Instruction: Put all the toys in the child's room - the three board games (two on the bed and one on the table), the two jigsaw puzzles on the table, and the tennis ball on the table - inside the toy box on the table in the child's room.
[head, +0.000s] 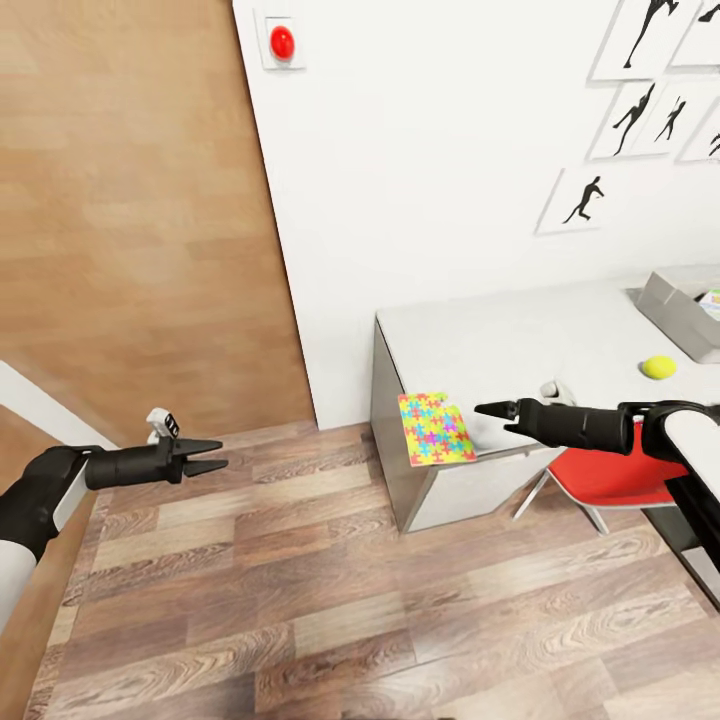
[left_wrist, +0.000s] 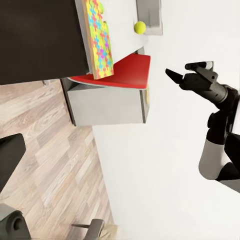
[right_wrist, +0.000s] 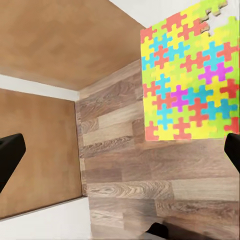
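The jigsaw puzzle (head: 436, 428) overhangs the worktop (head: 500, 340) corner, graspable by its edge; the right gripper (head: 497, 410) nears it, fingers parted, empty.

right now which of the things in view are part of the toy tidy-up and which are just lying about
Part of the job:
- jigsaw puzzle, overhanging the table's corner
- tennis ball, on the table
- toy box, at the table's far end
- table

Just there:
- red chair, tucked under the table
- red button on the wall
- silhouette pictures
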